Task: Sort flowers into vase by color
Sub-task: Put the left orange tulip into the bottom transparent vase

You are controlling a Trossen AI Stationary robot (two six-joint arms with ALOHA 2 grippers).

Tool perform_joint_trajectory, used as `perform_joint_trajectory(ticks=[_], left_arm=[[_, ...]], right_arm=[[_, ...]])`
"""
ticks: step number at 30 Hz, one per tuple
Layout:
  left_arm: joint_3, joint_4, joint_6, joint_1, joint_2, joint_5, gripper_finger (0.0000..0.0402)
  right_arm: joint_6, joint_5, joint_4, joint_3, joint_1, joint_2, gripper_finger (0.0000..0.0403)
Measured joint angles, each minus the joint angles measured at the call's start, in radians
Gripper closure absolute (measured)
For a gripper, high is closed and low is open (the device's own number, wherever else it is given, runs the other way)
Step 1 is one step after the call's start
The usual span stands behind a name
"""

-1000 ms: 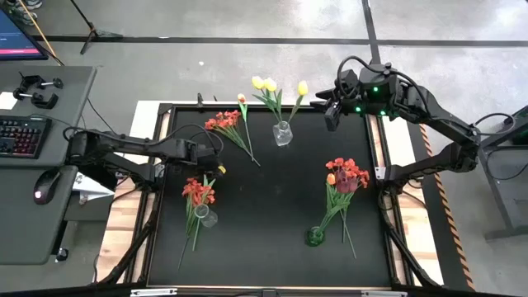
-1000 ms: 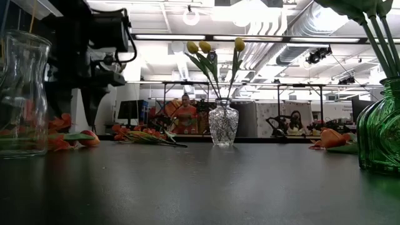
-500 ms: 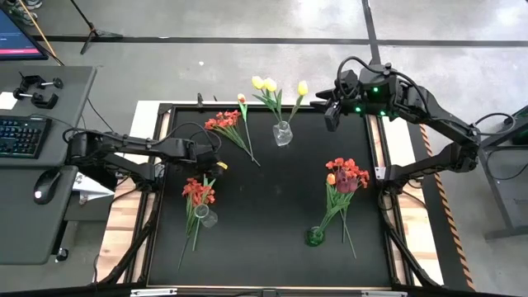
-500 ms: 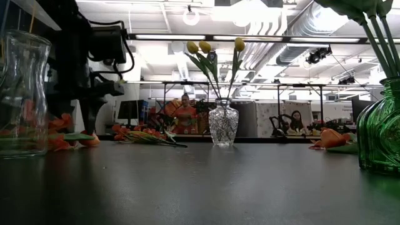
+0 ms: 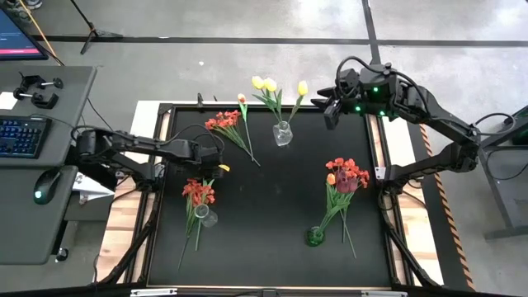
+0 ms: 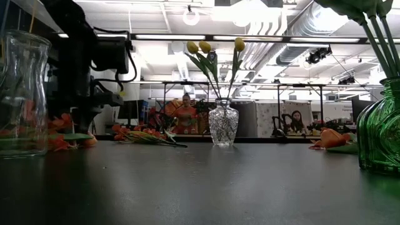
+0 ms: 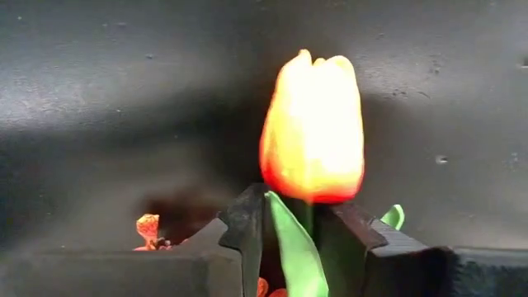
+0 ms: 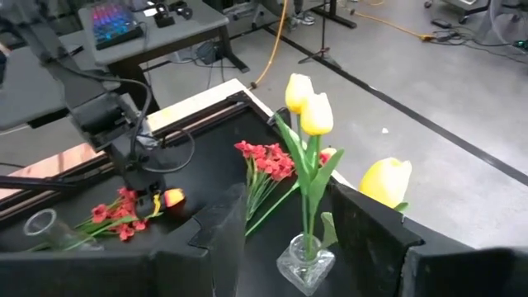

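Note:
An orange-yellow tulip (image 7: 312, 128) lies on the black mat near the table's left edge, seen small in the high view (image 5: 222, 169). My left gripper (image 7: 301, 227) points down over it and is open around its stem just below the head. My right gripper (image 8: 301, 239) hangs open and holds nothing, high above the table's far right corner (image 5: 330, 112). A clear vase (image 5: 282, 133) at the far middle holds yellow tulips (image 5: 268, 84). A green vase (image 5: 315, 238) stands on the near right. My left gripper has the tulip's green stem and leaf (image 7: 299, 239) between its two open fingers (image 7: 247, 223), right behind the head. The fingers come from above, pointing down, and lie across the stem. The tulip lies on the mat.
Red flowers (image 5: 198, 192) lie by a clear vase (image 5: 207, 217) just near of my left gripper. Another red bunch (image 5: 227, 123) lies at the far left. A red and maroon bunch (image 5: 346, 174) lies on the right, its stems toward the green vase.
My left gripper has come down toward the tulip on the mat. The right arm has kept still.

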Motion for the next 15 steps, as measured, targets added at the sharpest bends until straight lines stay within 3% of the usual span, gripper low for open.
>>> perform_joint_trajectory(ticks=[6,11,15], left_arm=[[0.002,-0.014,0.026,-0.002,-0.015,-0.009,0.0335],[0.029,-0.09,0.035,-0.002,-0.089,-0.103,0.0393],[0.056,-0.124,0.034,-0.002,-0.196,-0.202,0.0393]], right_arm=[[-0.011,0.0,-0.017,0.0,0.0,0.0,0.0234],[-0.005,0.0,-0.022,0.0,0.0,0.0,0.0234],[0.008,0.0,-0.02,0.0,0.0,0.0,0.0234]])
